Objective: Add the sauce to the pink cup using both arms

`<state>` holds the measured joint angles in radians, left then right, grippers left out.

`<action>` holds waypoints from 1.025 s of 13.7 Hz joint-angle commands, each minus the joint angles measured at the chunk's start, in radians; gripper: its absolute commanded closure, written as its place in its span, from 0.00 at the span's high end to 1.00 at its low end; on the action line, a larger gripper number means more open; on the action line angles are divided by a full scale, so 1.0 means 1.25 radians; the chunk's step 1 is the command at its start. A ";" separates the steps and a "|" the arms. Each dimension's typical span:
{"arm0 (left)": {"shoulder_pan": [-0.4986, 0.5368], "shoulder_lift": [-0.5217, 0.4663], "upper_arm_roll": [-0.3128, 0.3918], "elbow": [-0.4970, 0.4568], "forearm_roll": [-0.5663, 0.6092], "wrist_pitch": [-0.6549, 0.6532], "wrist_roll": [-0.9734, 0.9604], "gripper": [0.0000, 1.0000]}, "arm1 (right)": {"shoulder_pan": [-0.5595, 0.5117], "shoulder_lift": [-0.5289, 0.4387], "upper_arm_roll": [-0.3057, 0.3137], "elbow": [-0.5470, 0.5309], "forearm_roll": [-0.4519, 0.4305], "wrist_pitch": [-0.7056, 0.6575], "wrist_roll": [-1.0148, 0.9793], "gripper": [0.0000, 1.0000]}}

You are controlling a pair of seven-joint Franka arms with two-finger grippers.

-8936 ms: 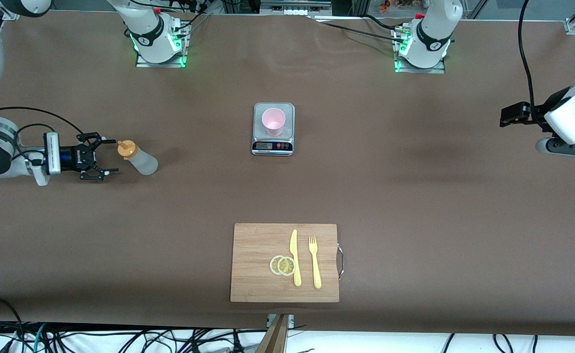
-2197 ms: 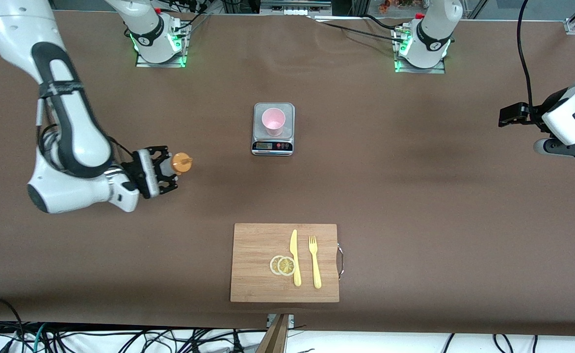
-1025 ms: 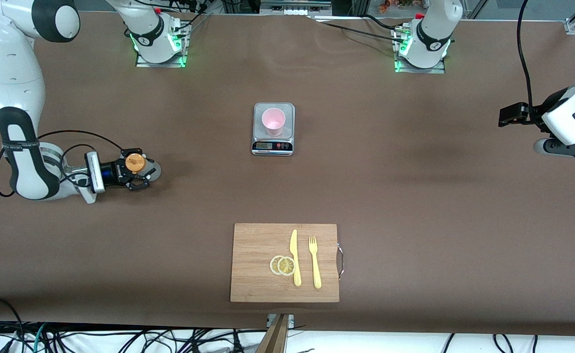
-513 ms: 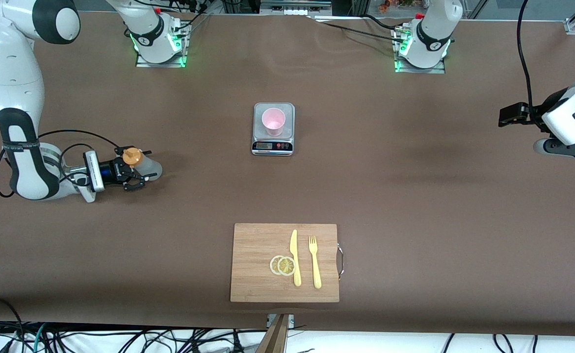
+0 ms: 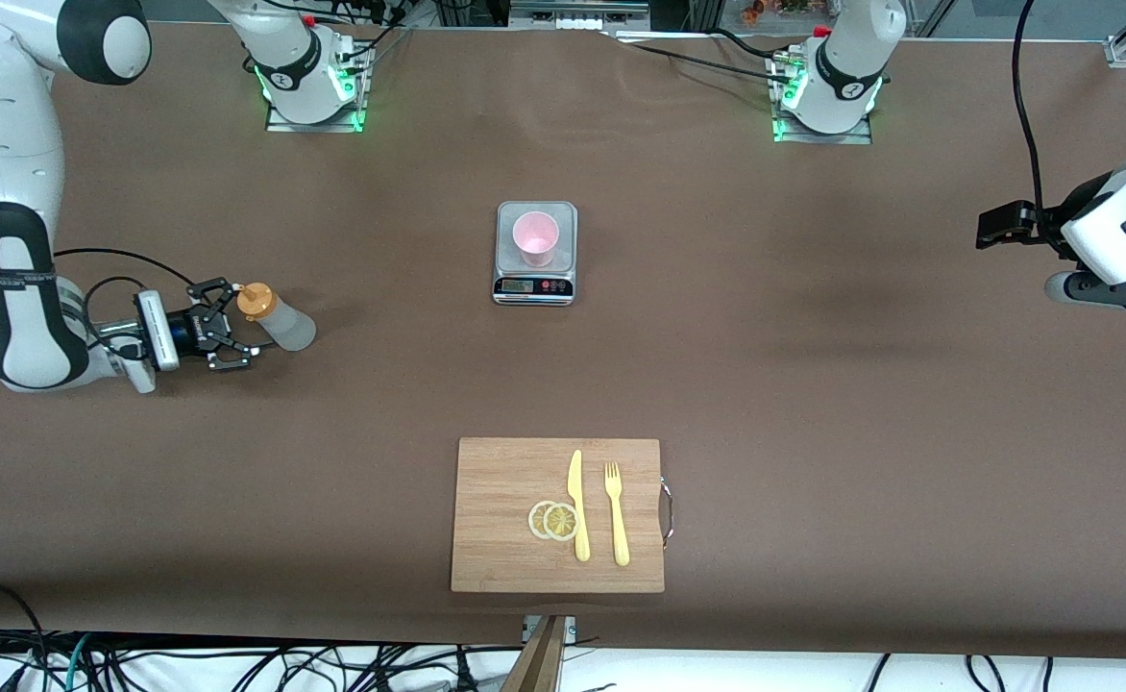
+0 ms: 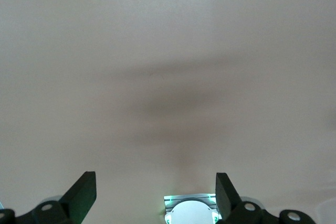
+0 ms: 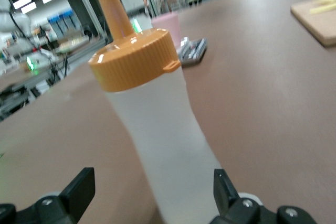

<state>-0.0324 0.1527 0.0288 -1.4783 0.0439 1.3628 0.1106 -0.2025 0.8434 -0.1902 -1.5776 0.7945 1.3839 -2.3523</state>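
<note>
Front view: right gripper point(image 5: 229, 325) has just let go of the sauce point(image 5: 277, 319), fingers now apart w/ bottle standing on the table betw. their tips, prob. not touching. The pink cup point(image 5: 535, 237) sits on a scale point(image 5: 535, 253), well apart. Pour looks done.

Left wrist: left gripper point(image 6: 156, 195) waits, jaws wide, empty.

Right wrist: bottle upright betw. spread fingers point(image 7: 79, 188).

No text can be read anywhere; the scale's point(image 5: 535, 252) display and the arm markings are too small.
</note>
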 commanded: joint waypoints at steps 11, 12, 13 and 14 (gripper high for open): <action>0.001 -0.003 -0.002 0.005 0.024 -0.007 0.021 1.00 | 0.200 -0.408 0.008 -0.093 -0.409 0.219 0.753 1.00; 0.001 -0.003 -0.002 0.005 0.024 -0.007 0.021 1.00 | 0.200 -0.419 0.034 -0.090 -0.444 0.219 0.828 1.00; 0.000 -0.003 -0.002 0.005 0.024 -0.007 0.021 1.00 | 0.202 -0.435 0.053 -0.090 -0.474 0.222 0.899 1.00; 0.001 -0.003 -0.002 0.005 0.023 -0.007 0.021 1.00 | 0.215 -0.448 0.054 -0.090 -0.489 0.222 0.985 1.00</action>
<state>-0.0323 0.1527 0.0288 -1.4783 0.0439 1.3628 0.1106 0.0544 0.3461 -0.1427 -1.6409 0.2366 1.6363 -1.2787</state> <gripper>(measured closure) 0.000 0.000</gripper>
